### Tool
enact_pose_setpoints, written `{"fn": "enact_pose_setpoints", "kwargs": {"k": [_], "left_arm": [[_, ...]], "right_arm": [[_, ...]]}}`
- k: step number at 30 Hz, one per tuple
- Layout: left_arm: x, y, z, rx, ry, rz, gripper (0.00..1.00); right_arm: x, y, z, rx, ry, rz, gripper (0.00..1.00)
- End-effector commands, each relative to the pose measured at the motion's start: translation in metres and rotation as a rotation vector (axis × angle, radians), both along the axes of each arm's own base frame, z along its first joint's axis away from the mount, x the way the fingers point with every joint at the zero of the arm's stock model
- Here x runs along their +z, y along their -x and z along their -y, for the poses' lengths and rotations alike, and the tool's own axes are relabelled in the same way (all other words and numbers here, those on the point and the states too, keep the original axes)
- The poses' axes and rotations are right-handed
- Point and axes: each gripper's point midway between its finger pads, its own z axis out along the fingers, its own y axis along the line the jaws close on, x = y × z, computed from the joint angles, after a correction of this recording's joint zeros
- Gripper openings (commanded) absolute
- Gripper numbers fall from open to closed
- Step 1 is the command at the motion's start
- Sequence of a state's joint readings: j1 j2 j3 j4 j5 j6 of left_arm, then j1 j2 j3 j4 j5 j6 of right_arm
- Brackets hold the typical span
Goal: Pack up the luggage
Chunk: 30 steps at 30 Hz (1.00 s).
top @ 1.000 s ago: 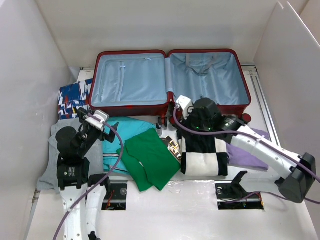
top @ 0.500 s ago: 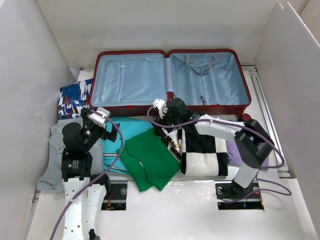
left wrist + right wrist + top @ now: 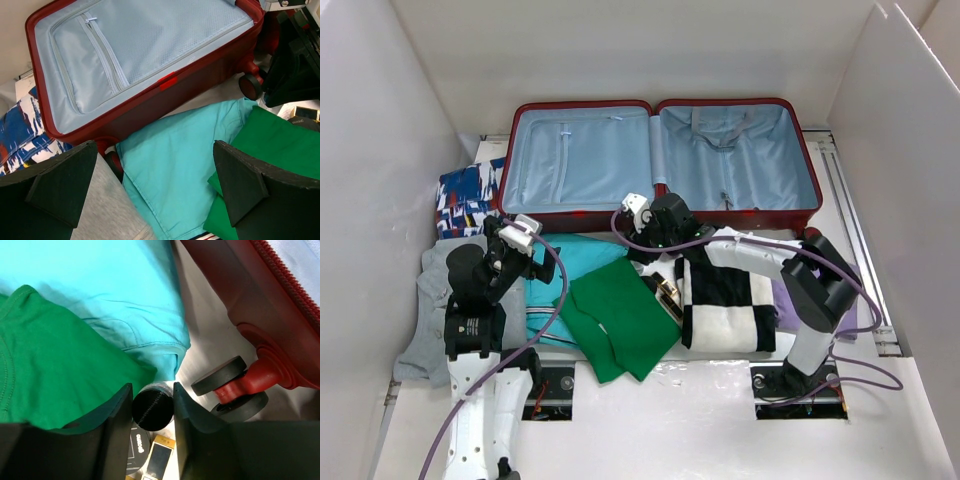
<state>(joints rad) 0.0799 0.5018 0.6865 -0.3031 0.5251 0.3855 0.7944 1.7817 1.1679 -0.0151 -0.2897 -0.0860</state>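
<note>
Luggage (image 3: 582, 160) lies open along the far edge of the table (image 3: 670, 425), ready for filling. Your right gripper (image 3: 151, 400) pinches a black round cap (image 3: 152, 410) beside its wheel (image 3: 220, 376), presumably to pack it. Your left gripper (image 3: 155, 165) hangs spread wide and empty.

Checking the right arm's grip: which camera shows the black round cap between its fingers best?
Right wrist view: the black round cap sits large between the right gripper's fingers, its face clear. In the top external view the gripper covers it; the left wrist view does not show it.
</note>
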Motion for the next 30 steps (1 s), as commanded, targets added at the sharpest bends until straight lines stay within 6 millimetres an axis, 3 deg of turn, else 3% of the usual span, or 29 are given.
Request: {"fn": "enact_pose_setpoints", "kwargs": {"k": [1, 2, 3, 4, 7, 12, 21, 25, 28, 30], "left_arm": [[0.008, -0.004, 0.000, -0.006, -0.012, 0.046, 1.00], [0.008, -0.004, 0.000, -0.006, -0.012, 0.046, 1.00], [0.008, -0.004, 0.000, -0.006, -0.012, 0.046, 1.00], [0.008, -0.004, 0.000, -0.006, -0.012, 0.046, 1.00], [0.010, -0.005, 0.000, -0.006, -0.013, 0.055, 1.00], [0.012, -0.005, 0.000, -0.006, -0.014, 0.064, 1.00], [0.016, -0.006, 0.003, -0.022, -0.003, 0.081, 1.00], [0.016, -0.006, 0.003, -0.022, -0.003, 0.081, 1.00], [0.010, -0.009, 0.003, -0.022, -0.002, 0.062, 1.00], [0.008, -0.011, 0.003, -0.021, 0.008, 0.048, 1.00]], "right_arm": [[0.024, -0.001, -0.014, 0.028, -0.083, 0.032, 0.29], [0.024, -0.001, -0.014, 0.028, -0.083, 0.033, 0.23], [0.025, 0.001, -0.012, 0.028, -0.078, 0.027, 0.09], [0.024, 0.004, -0.012, 0.035, -0.074, 0.016, 0.00], [0.044, 0.004, -0.012, 0.030, -0.090, 0.021, 0.00], [0.095, -0.002, -0.006, -0.026, -0.136, 0.086, 0.00], [0.191, -0.011, 0.028, -0.145, -0.165, 0.207, 0.00], [0.230, -0.044, 0.067, -0.271, -0.185, 0.247, 0.00], [0.233, -0.084, 0.100, -0.403, -0.136, 0.249, 0.00], [0.218, -0.115, 0.126, -0.487, -0.079, 0.212, 0.00]]}}
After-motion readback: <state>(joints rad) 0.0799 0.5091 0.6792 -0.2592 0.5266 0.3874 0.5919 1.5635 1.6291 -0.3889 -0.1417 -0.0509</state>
